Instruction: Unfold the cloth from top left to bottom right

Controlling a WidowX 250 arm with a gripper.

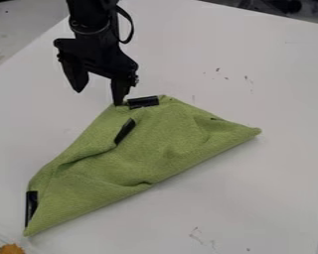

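The black gripper [97,98] hangs over the table at the upper left, its two fingers spread apart with nothing visible between them. Its right fingertip is at the upper edge of the green cloth [162,144]; whether it touches cannot be told. The left finger stands over bare table. Folded into a rough triangle, the cloth has a long edge slanting from lower left to a right-hand point. Black strips mark it near the top [143,102], inward from there [125,131] and at the lower left [32,206]. Wrinkles cross its surface.
A white tabletop [255,183] surrounds the cloth, with small dark marks at the upper right and bottom. An orange object [11,249] shows at the lower left corner. Dark items lie beyond the table's far edge at the top right.
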